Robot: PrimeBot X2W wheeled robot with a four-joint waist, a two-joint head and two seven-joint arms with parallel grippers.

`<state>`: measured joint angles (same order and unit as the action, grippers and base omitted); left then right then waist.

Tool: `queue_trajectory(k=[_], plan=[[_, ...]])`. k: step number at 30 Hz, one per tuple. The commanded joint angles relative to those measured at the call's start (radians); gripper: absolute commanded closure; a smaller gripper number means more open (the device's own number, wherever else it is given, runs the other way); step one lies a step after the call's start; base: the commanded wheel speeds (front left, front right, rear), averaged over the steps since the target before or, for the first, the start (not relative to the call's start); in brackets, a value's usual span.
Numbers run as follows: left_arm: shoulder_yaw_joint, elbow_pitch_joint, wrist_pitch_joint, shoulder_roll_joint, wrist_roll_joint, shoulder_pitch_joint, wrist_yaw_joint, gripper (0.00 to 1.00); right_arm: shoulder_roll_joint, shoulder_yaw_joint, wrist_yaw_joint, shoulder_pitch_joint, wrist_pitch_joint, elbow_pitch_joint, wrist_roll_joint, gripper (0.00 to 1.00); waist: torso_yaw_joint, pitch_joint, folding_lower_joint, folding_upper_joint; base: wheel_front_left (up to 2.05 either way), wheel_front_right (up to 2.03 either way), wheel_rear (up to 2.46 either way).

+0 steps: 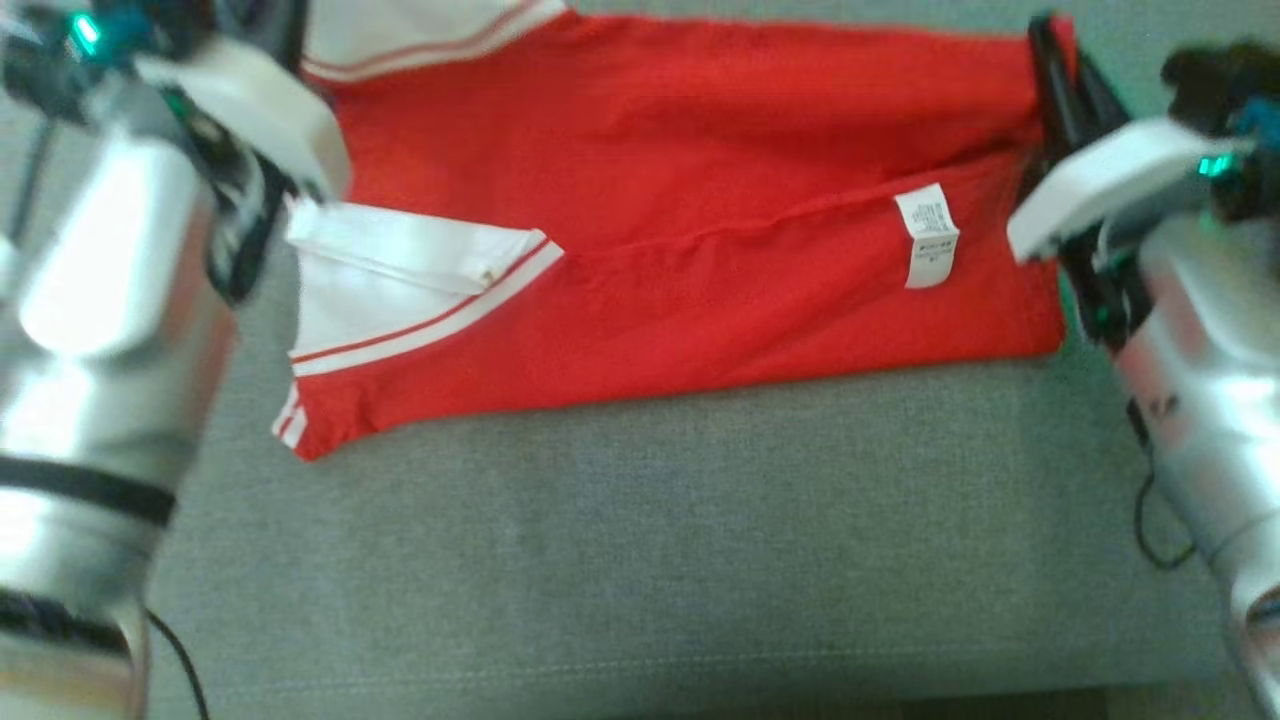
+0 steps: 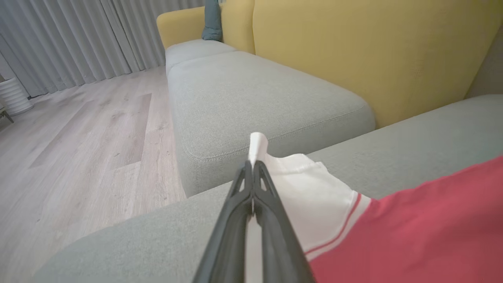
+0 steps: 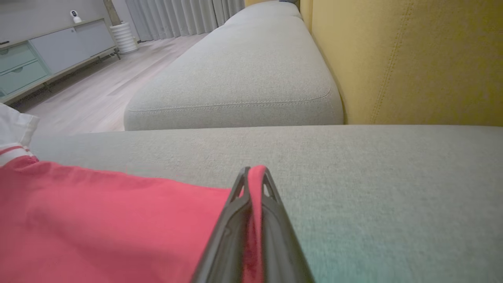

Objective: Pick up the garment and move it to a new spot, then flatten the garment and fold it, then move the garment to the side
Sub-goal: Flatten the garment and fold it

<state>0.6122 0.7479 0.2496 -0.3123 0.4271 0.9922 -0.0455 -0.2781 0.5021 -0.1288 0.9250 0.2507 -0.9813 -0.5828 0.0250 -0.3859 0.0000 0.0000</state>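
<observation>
- The red garment point(image 1: 700, 230) is lying on the grey seat cushion point(image 1: 640, 520), with bare cushion beyond it. It is reaching almost from the left side to the right side.
- The left gripper point(image 2: 251, 167) is squeezing shut on the white part of the garment at the left end. A bit of white cloth is poking out past its tips.
- The right gripper point(image 3: 254, 173) is squeezing shut on the red edge at the right end. Red cloth is sitting between its two dark fingers.
- I think the robot is doing the flatten and fold step. It is holding both ends, and the cloth between them is looking quite smooth, with one long crease running across it.
- For the next move, I think both arms are going to need to move together at the same speed. That way the cloth is staying tight and not bunching up.
- The grips are small pinches near the edges, so a hard pull could be making the cloth slip out.
- A small white label point(image 1: 927, 237) is showing near the right end of the garment. Some dark print is on it, but it is too small and blurry to read.
- No brand name is showing anywhere.
</observation>
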Motion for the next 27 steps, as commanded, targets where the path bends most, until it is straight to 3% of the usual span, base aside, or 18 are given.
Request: queue_trajectory(k=[1, 9, 18, 19, 20, 21, 27], plan=[[-0.044, -0.045, 0.012, -0.032, 0.007, -0.001, 0.011, 1.00, -0.008, 0.001, -0.002, -0.025, 0.011, 0.031, 0.011, 1.00, -0.025, 0.055, 0.0000, 0.0000, 0.00, 0.00, 0.00], [-0.115, -0.200, 0.012, 0.004, 0.002, -0.327, 0.030, 1.00, -0.003, -0.059, -0.002, -0.207, 0.011, 0.057, 0.000, 1.00, -0.048, 0.156, 0.0000, 0.0000, 0.00, 0.00, 0.00], [-0.195, -0.250, 0.012, 0.083, -0.015, -0.567, 0.032, 1.00, 0.035, -0.097, -0.002, -0.331, 0.011, 0.033, -0.035, 1.00, -0.073, 0.220, 0.0000, 0.0000, 0.00, 0.00, 0.00], [-0.202, -0.247, 0.012, 0.093, -0.018, -0.586, 0.028, 1.00, 0.040, -0.100, -0.002, -0.338, 0.011, 0.025, -0.038, 0.60, -0.075, 0.224, 0.0000, 0.0000, 0.00, 0.00, 0.00], [-0.213, -0.248, 0.012, 0.103, -0.023, -0.602, 0.028, 0.59, 0.043, -0.103, -0.002, -0.344, 0.011, 0.017, -0.039, 0.07, -0.078, 0.227, 0.0000, 0.0000, 0.00, 0.00, 0.00], [-0.222, -0.251, 0.012, 0.111, -0.033, -0.616, 0.029, 0.00, 0.047, -0.106, -0.002, -0.348, 0.011, 0.010, -0.040, 0.00, -0.079, 0.230, 0.0000, 0.0000, 0.00, 0.00, 0.00], [-0.275, -0.287, 0.012, 0.164, -0.096, -0.689, 0.051, 0.00, 0.043, -0.162, -0.002, -0.357, 0.011, -0.019, -0.009, 0.00, -0.092, 0.238, 0.0000, 0.0000, 0.00, 0.00, 0.00]])
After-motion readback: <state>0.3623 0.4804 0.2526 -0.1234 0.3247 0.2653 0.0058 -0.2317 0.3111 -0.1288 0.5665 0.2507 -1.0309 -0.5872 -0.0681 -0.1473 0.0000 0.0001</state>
